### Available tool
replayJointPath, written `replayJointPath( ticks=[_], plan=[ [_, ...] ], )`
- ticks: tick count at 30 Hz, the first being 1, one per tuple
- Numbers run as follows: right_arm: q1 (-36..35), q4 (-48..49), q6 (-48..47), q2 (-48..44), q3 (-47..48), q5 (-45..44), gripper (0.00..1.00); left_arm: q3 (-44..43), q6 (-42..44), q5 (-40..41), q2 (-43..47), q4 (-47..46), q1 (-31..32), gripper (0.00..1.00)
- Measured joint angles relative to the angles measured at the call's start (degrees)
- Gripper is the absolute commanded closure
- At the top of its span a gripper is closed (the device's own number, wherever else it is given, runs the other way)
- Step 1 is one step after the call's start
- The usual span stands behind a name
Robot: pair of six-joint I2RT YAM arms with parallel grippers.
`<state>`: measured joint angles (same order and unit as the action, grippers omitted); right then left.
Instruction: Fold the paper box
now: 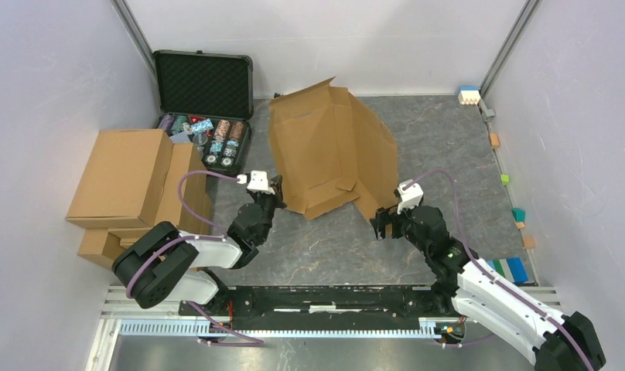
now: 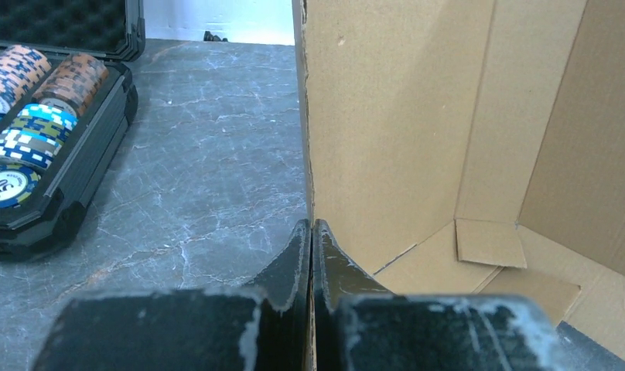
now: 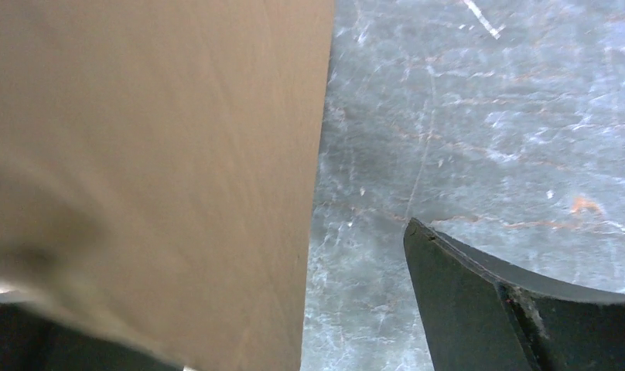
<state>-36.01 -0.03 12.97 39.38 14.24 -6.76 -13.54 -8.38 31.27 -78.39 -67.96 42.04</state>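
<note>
- Cardboard is sitting pinched in your left pincer [image 2: 310,241]: its two fingers are pressing flat on the thin near-left edge of the paper box [image 1: 332,147], grasping it where that wall is standing upright.
- Your right pincer [image 1: 382,222] is hanging released at the sheet's near-right corner. In its wrist view, one finger [image 3: 487,309] is showing clear of the brown panel with bare table [image 1: 449,139] between them, and the other finger is hiding behind the panel.
- The paper box is lying mid-table just beyond both pincers, half raised. Its left panel is standing up, its right side is sloping down to the table, and small tabs are lying loose near the front edge.
- You are working an early step, as I judge it: raising the side walls, with nothing tucked or locked yet.
- Next, the right pincer is going to need to clench on its panel and lift it upright while the left is steadying its edge. Uneven pulling risks dragging the whole sheet.
- Farther left, a pile of cartons [image 1: 128,182] and an open black case [image 1: 203,81] holding chips [image 1: 220,143] are sitting apart from the work.
</note>
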Motion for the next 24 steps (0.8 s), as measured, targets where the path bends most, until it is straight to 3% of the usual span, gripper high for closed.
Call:
replayJointPath(
  ticks=[9,13,15,22,23,24],
  plan=[
    [0.00,0.79,-3.08,-1.11,4.85,-5.03,0.02,0.00,4.76,0.13,0.00,-1.60,1.18,0.98],
    [0.00,0.87,-4.76,-3.61,6.64,-5.05,0.09,0.00,6.45,0.17,0.00,-2.14,1.70,0.98],
    [0.00,0.85,-5.62,-4.63,8.46,-4.39,0.18,0.00,7.04,0.17,-0.11,-2.56,1.92,0.98],
    [0.00,1.14,-6.97,-5.31,13.35,-2.69,0.93,-0.02,8.02,0.39,-0.37,-2.91,2.34,0.95],
    [0.00,1.14,-6.93,-5.31,13.38,-2.69,1.00,-0.02,8.02,0.42,-0.37,-2.93,2.34,0.93],
    [0.00,1.01,-7.23,-5.31,13.38,-2.73,1.00,-0.02,8.02,0.42,-0.37,-2.93,2.36,0.90]
  ],
)
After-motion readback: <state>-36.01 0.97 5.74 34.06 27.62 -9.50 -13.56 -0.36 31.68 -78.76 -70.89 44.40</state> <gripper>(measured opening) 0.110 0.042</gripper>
